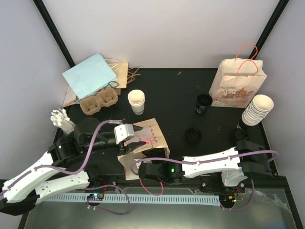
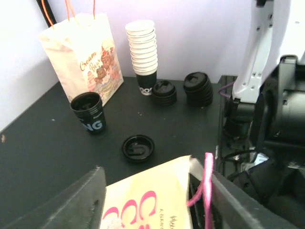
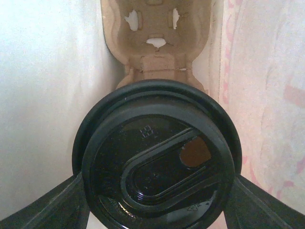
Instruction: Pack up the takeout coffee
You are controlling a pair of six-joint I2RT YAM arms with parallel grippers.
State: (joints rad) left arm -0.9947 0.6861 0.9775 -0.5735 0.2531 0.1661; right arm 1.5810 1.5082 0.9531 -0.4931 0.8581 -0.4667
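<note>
- Lidded coffee cup [image 3: 157,162] fills the right wrist view, clamped in the right gripper [image 3: 157,193] inside the paper bag [image 3: 47,95].
- Its carrier [image 3: 155,43] lies ahead at 12 o'clock, long axis running likewise.
- Overhead, the cup is hidden; the left gripper [image 1: 129,132], jaws parted, sits at the bag's 9 o'clock.

- Lidded coffee cup [image 3: 157,157]: glossy black.
- Cup carrier [image 3: 155,28]: plain brown pulp.
- Paper bag [image 1: 145,138]: cream with pink lettering.
- Standing bag [image 1: 238,86]: cream, bear print, orange handles.
- Flat bag [image 1: 89,75]: light blue.
</note>
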